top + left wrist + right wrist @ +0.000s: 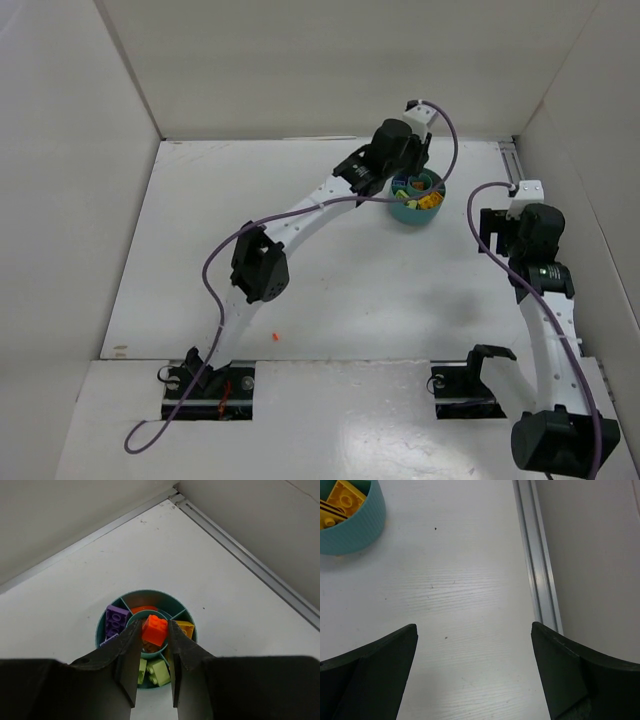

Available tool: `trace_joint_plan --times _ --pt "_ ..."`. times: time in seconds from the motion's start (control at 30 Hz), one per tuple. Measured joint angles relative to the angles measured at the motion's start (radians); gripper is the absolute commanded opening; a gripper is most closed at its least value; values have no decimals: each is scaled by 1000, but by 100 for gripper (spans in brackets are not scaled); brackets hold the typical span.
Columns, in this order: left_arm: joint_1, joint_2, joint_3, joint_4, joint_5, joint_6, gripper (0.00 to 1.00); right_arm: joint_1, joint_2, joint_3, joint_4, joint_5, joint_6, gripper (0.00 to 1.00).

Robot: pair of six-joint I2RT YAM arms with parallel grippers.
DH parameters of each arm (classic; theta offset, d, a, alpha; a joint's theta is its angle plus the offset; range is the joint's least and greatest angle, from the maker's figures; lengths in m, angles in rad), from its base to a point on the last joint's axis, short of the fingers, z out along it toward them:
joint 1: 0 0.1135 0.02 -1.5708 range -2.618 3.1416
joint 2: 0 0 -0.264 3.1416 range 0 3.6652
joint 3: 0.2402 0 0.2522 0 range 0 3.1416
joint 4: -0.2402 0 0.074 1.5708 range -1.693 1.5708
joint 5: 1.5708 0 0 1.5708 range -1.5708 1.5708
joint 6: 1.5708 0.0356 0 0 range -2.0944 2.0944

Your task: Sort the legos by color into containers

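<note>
Holding orange lego [154, 630] over dish [150, 593] centre: left gripper [154, 628] clamped | right gripper [473, 627] wide apart, empty

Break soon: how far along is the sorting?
Done: purple brick, green bricks and yellow brick lie in separate dish compartments. In hand: left gripper holds an orange brick over the dish's middle; right gripper open, empty. Left: that brick, plus an orange speck on the table.
</note>
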Motion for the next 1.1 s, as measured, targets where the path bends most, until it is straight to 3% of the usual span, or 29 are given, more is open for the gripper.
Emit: trace_joint_plan --times 0.1,0.23,0.5,1.1 --pt "5 54 4 60 26 49 22 0 -1 0 2 2 2 99" --pt "3 124 14 182 57 83 15 0 -12 0 2 5 2 99" --pt "19 263 66 420 122 46 16 0 -31 -1 3 10 4 99" --pt "47 402 95 560 145 18 24 0 25 -31 18 -19 1 99"
